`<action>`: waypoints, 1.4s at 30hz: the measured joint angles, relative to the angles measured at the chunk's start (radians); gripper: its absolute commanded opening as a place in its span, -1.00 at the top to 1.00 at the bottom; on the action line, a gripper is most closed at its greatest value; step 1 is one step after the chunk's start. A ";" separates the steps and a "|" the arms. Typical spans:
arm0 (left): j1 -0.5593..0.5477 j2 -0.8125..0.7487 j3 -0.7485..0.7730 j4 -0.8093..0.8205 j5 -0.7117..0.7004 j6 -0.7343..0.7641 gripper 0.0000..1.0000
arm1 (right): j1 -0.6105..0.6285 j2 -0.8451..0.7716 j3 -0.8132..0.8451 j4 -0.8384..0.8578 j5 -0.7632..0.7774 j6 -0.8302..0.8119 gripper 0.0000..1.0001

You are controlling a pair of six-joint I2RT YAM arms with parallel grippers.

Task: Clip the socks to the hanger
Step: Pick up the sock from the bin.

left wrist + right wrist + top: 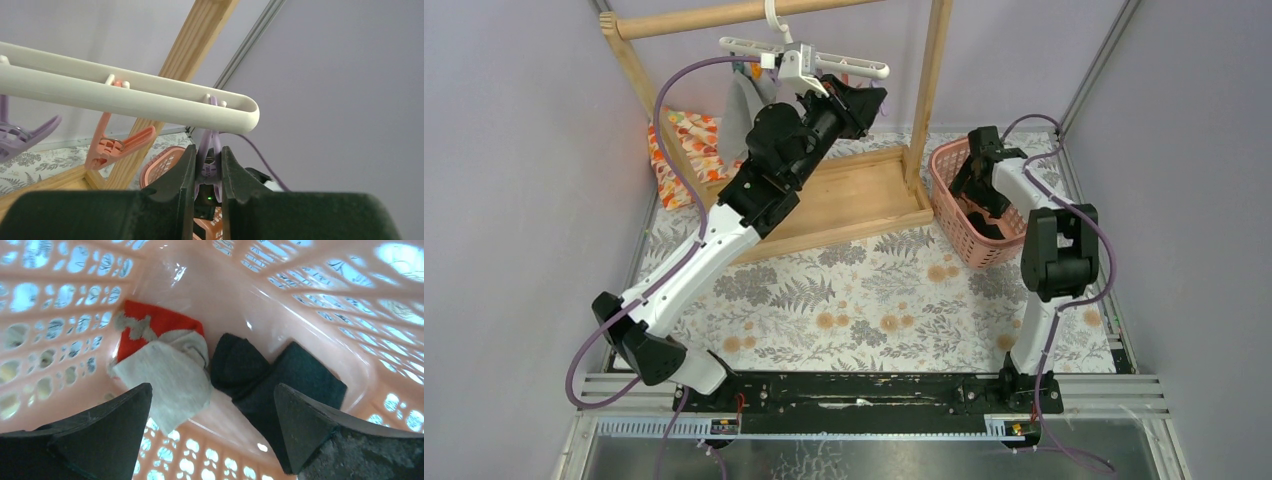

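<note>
The white hanger (854,68) hangs by its hook from the wooden rail; its bar also shows in the left wrist view (125,100). My left gripper (208,167) is raised under the bar's right end and shut on a purple clip (210,165). An orange clip (117,145) and another purple clip (20,135) hang further left. A grey sock (742,110) hangs from the hanger's left part. My right gripper (212,405) is open inside the pink basket (954,215), above a beige sock with a red end (165,365) and a black sock (270,375).
The wooden rail frame (929,90) stands on a wooden tray (864,195) at the back. An orange-and-white patterned cloth (686,150) lies at the back left. The basket's perforated walls (55,330) surround my right fingers. The table carries a fern-patterned cover (874,300).
</note>
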 measured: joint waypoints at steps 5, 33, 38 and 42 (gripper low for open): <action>-0.011 -0.032 0.000 0.003 -0.004 0.014 1.00 | -0.001 0.119 0.070 0.001 0.041 0.000 -1.00; -0.026 -0.044 0.000 0.006 -0.035 0.056 1.00 | 0.011 -0.207 0.132 -0.062 -0.068 -0.056 1.00; -0.026 -0.044 0.000 0.006 -0.035 0.056 1.00 | 0.011 -0.331 0.153 -0.070 -0.094 -0.063 1.00; -0.026 -0.044 0.000 0.006 -0.035 0.056 1.00 | 0.012 -0.403 0.152 -0.095 -0.196 -0.063 1.00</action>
